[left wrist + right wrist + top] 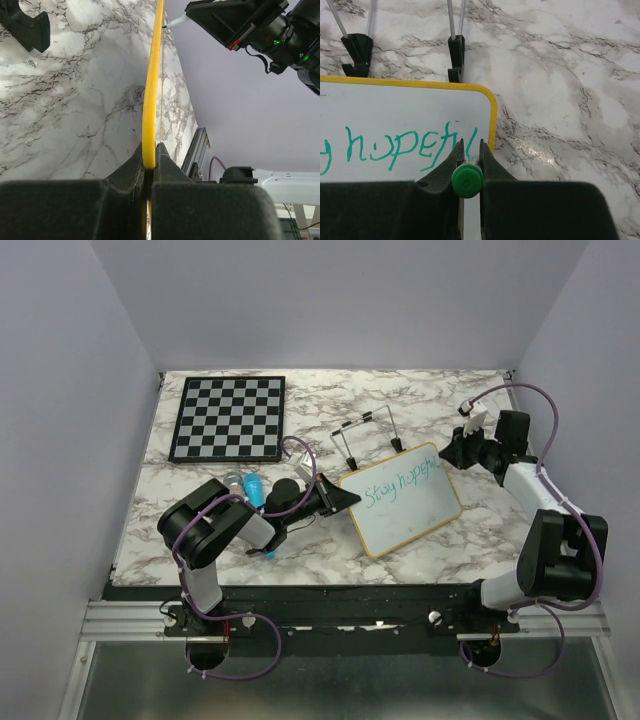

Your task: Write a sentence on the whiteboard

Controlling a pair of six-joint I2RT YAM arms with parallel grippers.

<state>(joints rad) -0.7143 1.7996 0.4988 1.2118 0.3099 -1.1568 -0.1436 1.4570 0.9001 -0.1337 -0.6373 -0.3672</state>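
Clamped tight, my left claw (149, 156) pinches the whiteboard (410, 520) by the rim at its left corner. My right claw (468, 150) grips a green marker (467, 181) at the end of the sentence (402, 483), "Stay hopeful". A wire stand (368, 433) lies just behind the board, and the chessboard (228, 418) sits well apart at far left.

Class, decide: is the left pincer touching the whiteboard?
Touching. The left wrist view shows the left pincer shut on the whiteboard, its yellow frame edge squeezed between both fingers with no gap.
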